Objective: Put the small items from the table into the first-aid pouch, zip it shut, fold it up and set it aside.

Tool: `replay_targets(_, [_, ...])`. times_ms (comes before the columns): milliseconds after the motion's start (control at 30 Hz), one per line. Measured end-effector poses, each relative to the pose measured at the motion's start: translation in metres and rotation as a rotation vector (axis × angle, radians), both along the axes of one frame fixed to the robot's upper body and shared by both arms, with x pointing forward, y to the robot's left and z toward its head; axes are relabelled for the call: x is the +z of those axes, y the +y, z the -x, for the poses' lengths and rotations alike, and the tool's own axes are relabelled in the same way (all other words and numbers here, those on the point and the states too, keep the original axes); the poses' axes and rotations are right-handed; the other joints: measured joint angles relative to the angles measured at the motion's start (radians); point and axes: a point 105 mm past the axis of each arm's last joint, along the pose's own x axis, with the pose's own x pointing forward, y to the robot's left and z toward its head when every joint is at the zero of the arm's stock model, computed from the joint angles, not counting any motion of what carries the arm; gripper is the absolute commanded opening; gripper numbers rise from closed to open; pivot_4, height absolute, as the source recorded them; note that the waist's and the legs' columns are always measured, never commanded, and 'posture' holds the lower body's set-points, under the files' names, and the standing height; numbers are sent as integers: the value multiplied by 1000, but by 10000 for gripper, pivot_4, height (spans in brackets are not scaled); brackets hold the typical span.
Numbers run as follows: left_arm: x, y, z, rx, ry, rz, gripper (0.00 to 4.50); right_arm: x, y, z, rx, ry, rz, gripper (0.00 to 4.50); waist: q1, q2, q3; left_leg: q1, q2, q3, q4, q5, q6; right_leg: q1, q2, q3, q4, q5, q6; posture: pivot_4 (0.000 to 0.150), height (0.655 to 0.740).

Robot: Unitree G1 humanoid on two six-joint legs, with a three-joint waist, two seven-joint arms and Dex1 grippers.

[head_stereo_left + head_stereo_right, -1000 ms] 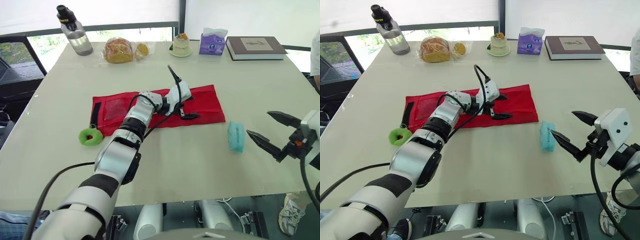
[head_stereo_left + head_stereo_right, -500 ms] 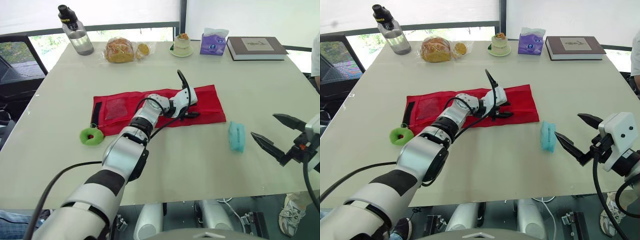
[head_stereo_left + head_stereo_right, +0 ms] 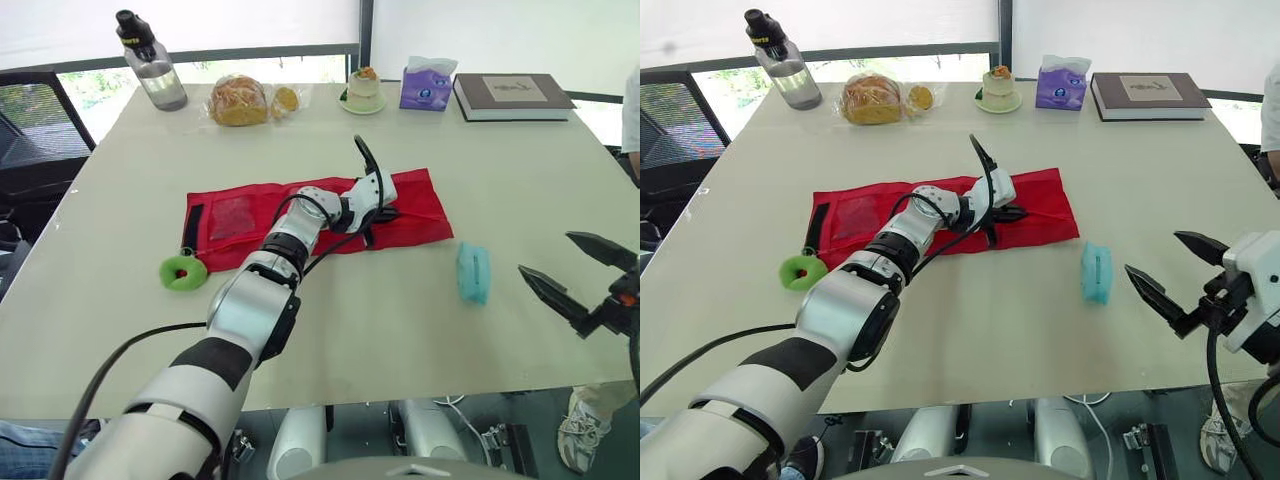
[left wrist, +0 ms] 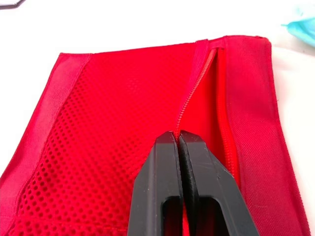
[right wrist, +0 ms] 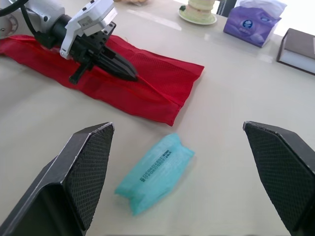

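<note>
- The left end effector lies low on the pouch, its fingers clenched, tips right on the zip.
- Whether the fingers pinch the slider I cannot tell; it is hidden under them.
- Past the fingertips the zip gapes open as far as the pouch's right end.
- The right end effector hangs released, fingers spread wide, over the desk by its near right corner. It holds nothing and touches nothing.
- The pouch is red with a mesh face. It lies flat and unfolded in the middle of the desk, its long side running left to right, with a black strap at its left end.
- A teal packet lies on the desk between the pouch's near right corner and the right end effector, apart from both.
- A green ring sits just off the pouch's near left corner, toward the desk's left edge, outside the pouch.
- Along the far edge, from the left corner to the right, stand:
  - a bottle with a black cap
  - a bag of bread
  - a small cake on a plate
  - a purple tissue pack
  - a brown book
- These are all well apart from the pouch.
</note>
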Motion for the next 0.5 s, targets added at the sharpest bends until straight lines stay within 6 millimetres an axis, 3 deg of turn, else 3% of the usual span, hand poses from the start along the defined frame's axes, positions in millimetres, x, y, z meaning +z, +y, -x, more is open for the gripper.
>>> replay_targets(167, [0,0,0,-4,-3,2,961,7,-5,23,44,6,-53,45000,6,0,0,-1,0,-1,-1,0,0,0,0,-1,-1,0,0,1500,7400])
replay_targets(300, [2,1,0,-3,-3,10,961,13,-21,46,26,34,-23,45000,0,0,0,1,-1,0,0,0,0,1,0,1,-1,-1,2,1500,7400])
replay_targets(500, [2,-1,0,-6,-3,19,961,13,-22,55,40,73,-37,45000,1,0,0,1,0,0,0,0,0,2,0,1,-1,-1,2,1500,7400])
